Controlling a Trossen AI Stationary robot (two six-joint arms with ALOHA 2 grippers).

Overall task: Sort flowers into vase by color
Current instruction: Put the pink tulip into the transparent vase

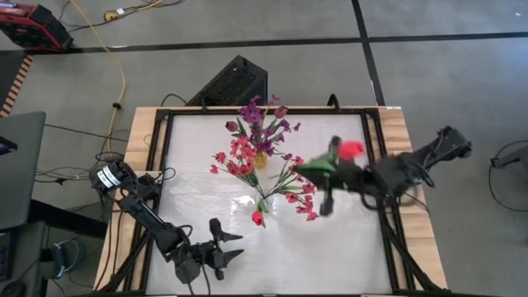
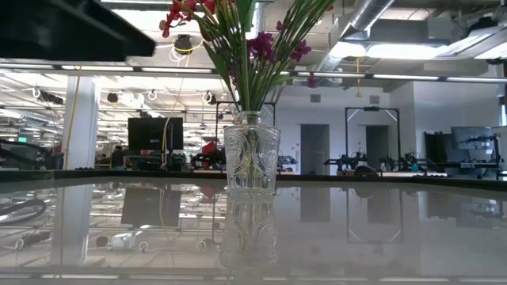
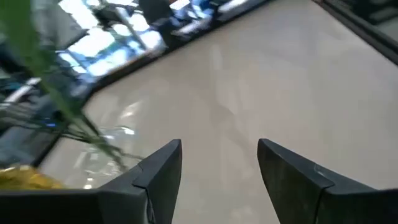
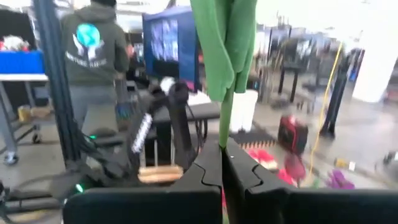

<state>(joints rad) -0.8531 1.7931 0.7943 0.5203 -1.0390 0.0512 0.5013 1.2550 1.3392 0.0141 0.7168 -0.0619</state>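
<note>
Flowers with red-pink blossom sprays stand in the clear cut-glass vase (image 2: 251, 154) mid-table; purple sprays stand in a yellow vase behind them. Right gripper (image 1: 327, 200), clamped, holds a red tulip (image 1: 351, 149) by its green stem above the table's right side. Left gripper (image 1: 224, 244) hangs spread and empty near the front edge.

Flowers stand in vases at mid-table, one arm on each side.

A yellow vase (image 2: 251, 162) holding purple blossom sprays (image 1: 262, 120) stands toward the table's far edge; beside it, nearer the centre, red-pink blossom sprays (image 1: 235, 157) fan out, with a single red tulip (image 1: 257, 218) just in front. The right gripper (image 1: 328, 195) hangs right of this cluster, clamped on a green-leaved stem (image 4: 225, 74) of a red tulip (image 1: 352, 149). The left gripper (image 1: 224, 246), fingers (image 3: 158, 171) apart, sits at the white glossy table's (image 1: 330, 256) near-left edge.
</note>
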